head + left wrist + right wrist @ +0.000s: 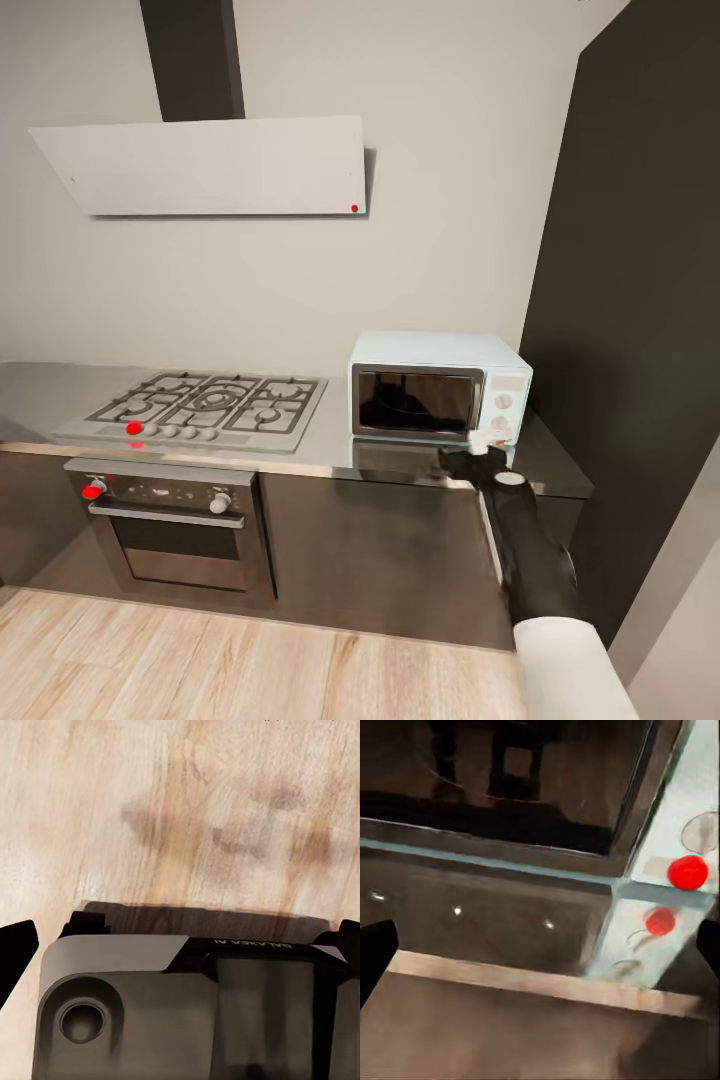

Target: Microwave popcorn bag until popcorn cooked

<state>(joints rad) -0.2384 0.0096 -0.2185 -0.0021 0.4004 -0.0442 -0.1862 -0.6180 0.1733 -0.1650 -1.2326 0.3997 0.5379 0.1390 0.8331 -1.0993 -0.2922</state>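
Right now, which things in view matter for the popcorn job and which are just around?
Job:
- microwave, door shut
- countertop it stands on
- right hand, close to the microwave's front lower corner

Just around:
- gas hob
- built-in oven
- extractor hood
- wooden floor

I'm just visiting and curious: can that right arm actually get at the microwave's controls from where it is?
Probably yes. The right end effector is already up at the microwave, just below its control panel, over the countertop edge. Its wrist view shows the panel's red dot close ahead, with nothing between.
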